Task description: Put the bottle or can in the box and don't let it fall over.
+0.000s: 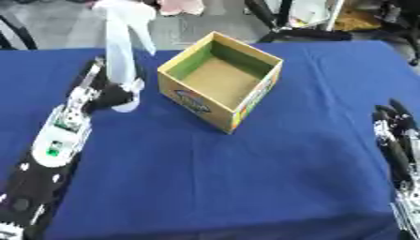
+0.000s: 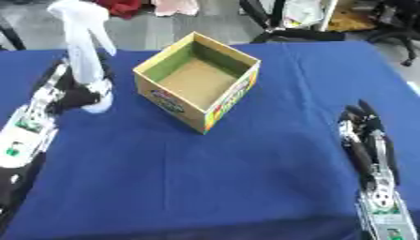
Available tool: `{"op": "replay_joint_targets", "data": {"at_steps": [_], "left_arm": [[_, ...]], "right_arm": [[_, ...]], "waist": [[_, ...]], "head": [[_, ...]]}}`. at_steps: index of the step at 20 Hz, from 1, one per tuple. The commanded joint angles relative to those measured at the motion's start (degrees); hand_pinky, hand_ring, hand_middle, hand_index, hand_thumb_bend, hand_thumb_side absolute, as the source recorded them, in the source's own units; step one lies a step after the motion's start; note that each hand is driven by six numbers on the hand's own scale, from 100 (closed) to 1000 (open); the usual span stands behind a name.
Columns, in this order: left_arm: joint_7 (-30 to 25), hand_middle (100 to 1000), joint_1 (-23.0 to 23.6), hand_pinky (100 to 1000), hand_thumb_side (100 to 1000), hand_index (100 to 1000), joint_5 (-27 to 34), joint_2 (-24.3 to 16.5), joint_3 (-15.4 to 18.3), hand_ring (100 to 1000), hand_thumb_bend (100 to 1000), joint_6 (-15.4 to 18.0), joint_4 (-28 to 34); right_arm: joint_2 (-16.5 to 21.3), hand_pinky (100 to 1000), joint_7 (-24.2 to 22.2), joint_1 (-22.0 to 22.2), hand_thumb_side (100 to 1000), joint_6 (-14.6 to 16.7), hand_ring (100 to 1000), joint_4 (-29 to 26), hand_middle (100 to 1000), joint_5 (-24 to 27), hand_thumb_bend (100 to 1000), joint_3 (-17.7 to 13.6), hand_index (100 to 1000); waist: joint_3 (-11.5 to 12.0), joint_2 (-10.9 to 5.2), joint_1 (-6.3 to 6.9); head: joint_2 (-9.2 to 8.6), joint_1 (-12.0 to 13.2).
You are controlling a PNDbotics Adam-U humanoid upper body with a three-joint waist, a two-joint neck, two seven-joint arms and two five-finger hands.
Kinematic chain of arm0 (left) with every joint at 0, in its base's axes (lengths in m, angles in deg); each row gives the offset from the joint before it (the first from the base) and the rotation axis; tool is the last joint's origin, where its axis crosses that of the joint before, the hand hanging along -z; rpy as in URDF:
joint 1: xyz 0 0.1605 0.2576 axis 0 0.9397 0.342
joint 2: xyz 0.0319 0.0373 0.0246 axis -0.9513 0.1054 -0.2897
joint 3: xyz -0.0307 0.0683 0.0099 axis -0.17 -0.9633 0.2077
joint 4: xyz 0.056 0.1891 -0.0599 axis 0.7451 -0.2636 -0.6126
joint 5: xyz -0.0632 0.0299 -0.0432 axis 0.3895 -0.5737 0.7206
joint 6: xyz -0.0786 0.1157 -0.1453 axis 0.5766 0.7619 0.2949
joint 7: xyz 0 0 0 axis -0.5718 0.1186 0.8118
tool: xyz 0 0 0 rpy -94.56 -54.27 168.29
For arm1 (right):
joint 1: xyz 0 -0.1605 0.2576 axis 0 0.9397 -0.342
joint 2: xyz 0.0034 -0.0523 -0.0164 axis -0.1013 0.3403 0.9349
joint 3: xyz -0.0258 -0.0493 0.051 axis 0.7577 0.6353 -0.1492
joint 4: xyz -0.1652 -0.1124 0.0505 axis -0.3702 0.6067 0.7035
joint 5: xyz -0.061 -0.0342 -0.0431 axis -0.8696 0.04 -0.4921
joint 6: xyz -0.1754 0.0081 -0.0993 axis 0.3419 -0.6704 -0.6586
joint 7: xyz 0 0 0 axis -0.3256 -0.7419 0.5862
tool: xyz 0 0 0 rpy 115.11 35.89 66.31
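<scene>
The pale spray bottle (image 1: 121, 51) is being held upright by the left hand (image 1: 111, 96), fingers curled round its base, just left of the open box (image 1: 220, 79), probably to put it in the box, while the right hand (image 2: 367, 136) is hovering open at the near right.

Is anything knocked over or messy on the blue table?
Nothing stands out. The white spray bottle stands upright in the left hand, the open box sits flat and empty beside it, and the right hand hovers open near the table's right edge.

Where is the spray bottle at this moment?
The spray bottle is upright above the left side of the blue table, held by the left hand, just left of the open box.
</scene>
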Motion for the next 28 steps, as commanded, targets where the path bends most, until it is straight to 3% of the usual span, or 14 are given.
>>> {"op": "replay_joint_targets", "data": {"at_steps": [1, 3, 5, 7, 8, 10, 14, 17, 20, 23, 24, 28], "left_arm": [[0.1, 752, -5.9, 764, 100, 344, -0.4, -0.5, -0.6, 691, 100, 0.4, -4.7], [-1.5, 761, -9.1, 770, 100, 363, -2.0, 1.0, -1.2, 701, 100, 1.6, -8.5], [-3.3, 779, -11.2, 779, 118, 439, -4.3, 2.3, -1.8, 721, 100, 3.2, -11.4], [-4.0, 825, -11.8, 802, 493, 725, -7.8, 2.8, -2.3, 765, 541, 4.5, -12.8], [-4.0, 853, -11.9, 813, 550, 862, -10.3, 2.9, -2.6, 786, 737, 5.0, -13.1], [-3.3, 886, -11.6, 826, 807, 969, -16.1, 3.0, -2.9, 811, 1000, 5.2, -13.7], [-2.0, 921, -11.2, 842, 1000, 1000, -21.7, 3.2, -2.6, 835, 1000, 4.5, -14.4], [-1.5, 915, -10.4, 836, 1000, 1000, -22.0, 2.8, -2.3, 828, 1000, 4.0, -13.7], [-1.8, 902, -8.0, 829, 943, 1000, -18.8, 1.2, -2.0, 820, 1000, 4.0, -9.7], [-2.5, 889, -1.7, 821, 883, 1000, -10.7, -2.3, -0.4, 813, 999, 3.7, 0.0], [-2.7, 883, 0.9, 815, 839, 995, -8.0, -3.4, 0.4, 808, 932, 3.2, 3.8], [-1.9, 876, 12.5, 809, 792, 973, 0.2, -5.0, 5.6, 803, 800, 0.9, 17.7]], "right_arm": [[0.4, 902, -1.2, -1.2, 615, 0.2, 872, -0.3, 831, 0.7, 103, 1.0, 969], [0.2, 902, -1.8, -1.6, 616, 0.3, 872, -0.1, 830, 1.0, 103, 1.6, 969], [-0.1, 902, -2.5, -2.1, 616, 0.4, 872, 0.1, 830, 1.2, 103, 2.3, 969], [-0.4, 902, -2.8, -2.6, 615, 0.4, 872, 0.2, 830, 1.4, 103, 2.5, 969], [-0.6, 902, -2.9, -2.8, 615, 0.5, 872, 0.2, 830, 1.4, 106, 2.6, 969], [-0.7, 903, -3.0, -3.1, 616, 0.5, 872, 0.1, 830, 1.4, 102, 2.5, 969], [-0.5, 903, -2.9, -3.0, 617, 0.5, 872, 0.2, 830, 1.4, 101, 2.5, 969], [-0.5, 902, -2.8, -3.0, 616, 0.5, 871, 0.2, 830, 1.3, 102, 2.3, 969], [-0.1, 903, -2.5, -2.8, 617, 0.5, 871, 0.2, 830, 1.2, 102, 1.9, 969], [0.3, 903, -2.0, -2.5, 618, 0.5, 871, 0.1, 830, 1.0, 102, 1.3, 968], [0.4, 903, -1.8, -2.4, 618, 0.4, 871, 0.0, 830, 1.0, 102, 1.1, 968], [0.9, 902, -1.2, -1.9, 619, 0.4, 870, -0.1, 828, 0.8, 102, 0.5, 968]], "waist": [[-1.7, -0.26, -0.35], [-3.9, 0.23, -0.65], [-6.0, 0.71, -0.96], [-7.4, 1.08, -1.15], [-7.8, 1.21, -1.22], [-8.1, 1.41, -1.30], [-7.7, 1.55, -1.17], [-7.1, 1.46, -1.20], [-6.0, 1.41, -0.89], [-4.1, 1.21, -0.33], [-3.5, 1.13, -0.17], [-0.8, 0.92, 0.48]], "head": [[0.30, 2.4], [0.30, 3.8], [0.30, 4.9], [0.30, 5.3], [0.30, 5.2], [0.30, 4.9], [0.30, 4.5], [0.30, 4.1], [0.30, 3.4], [0.30, 1.9], [0.30, 1.5], [0.30, 0.0]]}}
